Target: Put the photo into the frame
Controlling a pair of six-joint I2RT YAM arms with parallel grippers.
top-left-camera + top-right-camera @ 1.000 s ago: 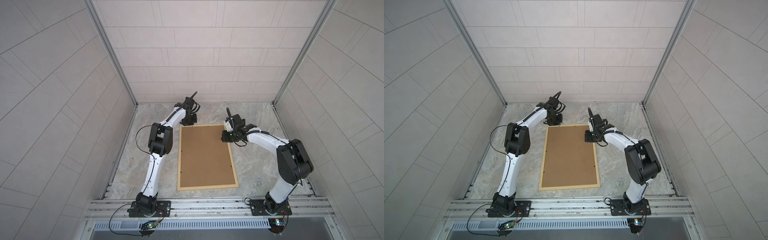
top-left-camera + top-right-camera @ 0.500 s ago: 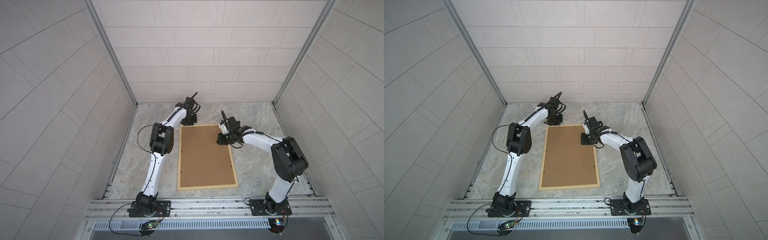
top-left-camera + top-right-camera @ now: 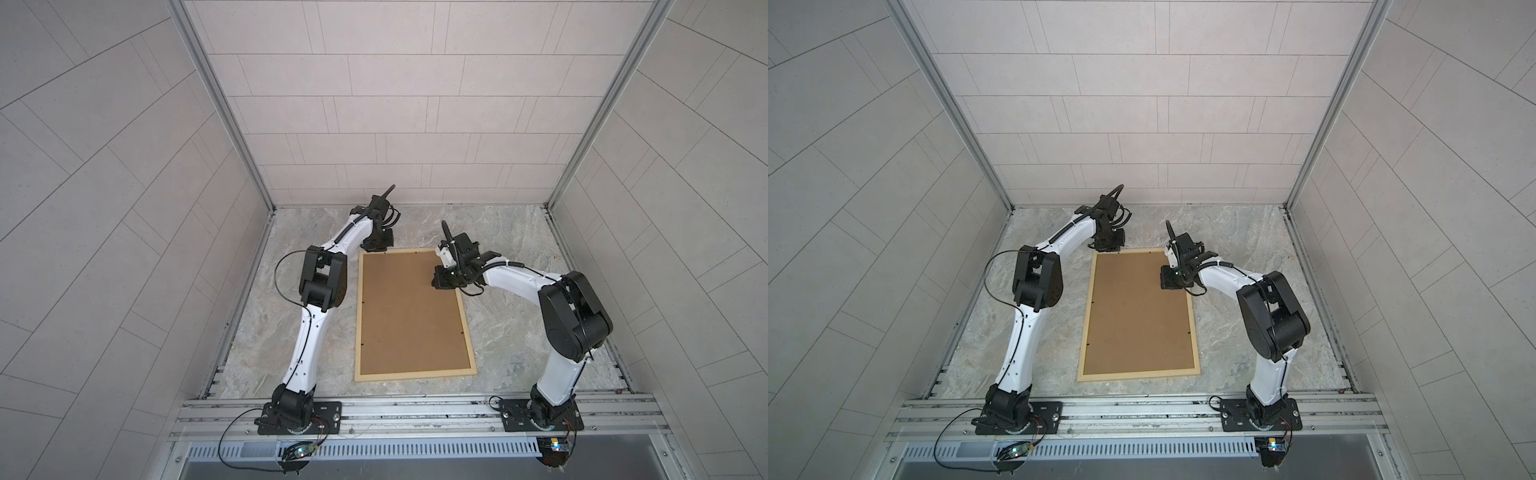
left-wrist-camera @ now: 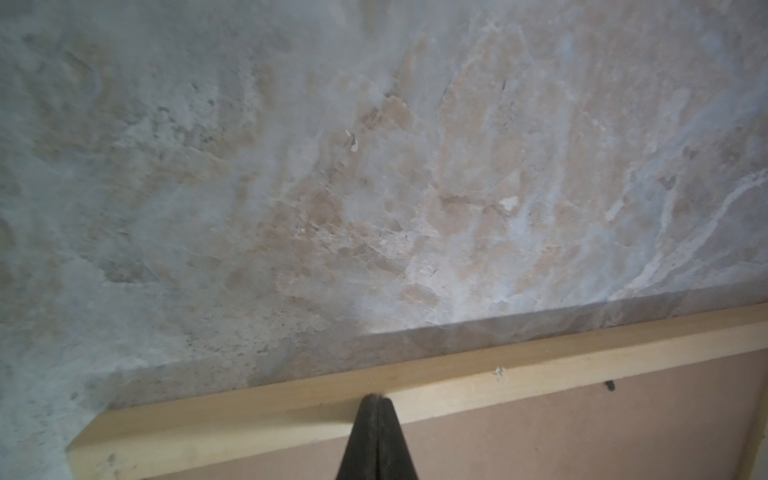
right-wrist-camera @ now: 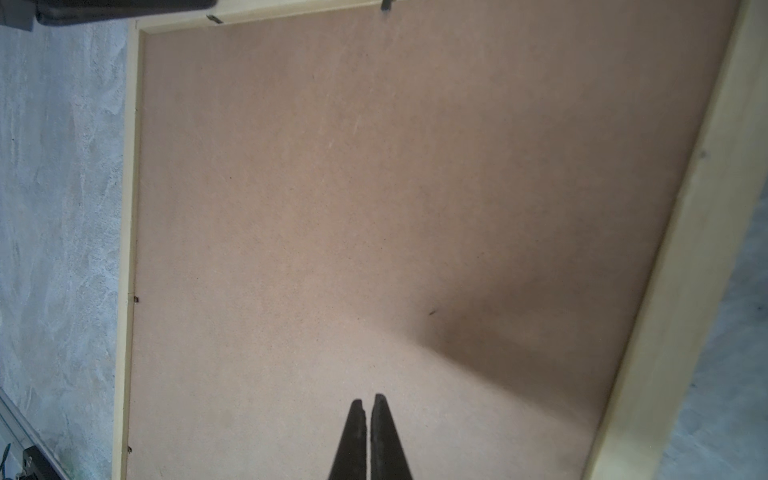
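**Photo out of sight, board seated, both arms at the frame's far end**

Photo first: I cannot find it in any view. No sky or water print lies on the table, so I judge it is already under the board, though nothing here proves that.

The large, thin rectangular pale-wood frame (image 3: 415, 375) (image 3: 1138, 374) lies flat and face down in the middle of the tabletop. Its long bars run from the near edge toward the far edge. The plain brown fibreboard backing board (image 3: 409, 316) (image 3: 1138, 316) fills its opening and looks level with the bars. Small dark metal tabs (image 4: 609, 385) (image 5: 136, 299) sit along the inner rim, and they look too small to be covering the board.

The left gripper (image 4: 376, 399) (image 3: 376, 244) has its fingers pressed together, holding nothing. Its tip appears to rest on the far bar near the frame's far left corner. I read that as pinning the frame so it cannot slide.

The right gripper (image 5: 365, 401) (image 3: 442, 282) also has its fingers together and is empty. It points down at the board just inside the far right corner, probably to push the board home. I cannot tell whether it is actually touching.

The grey-beige marble-patterned tabletop (image 3: 519, 332) (image 4: 291, 166) looks smooth, which would explain the bracing.
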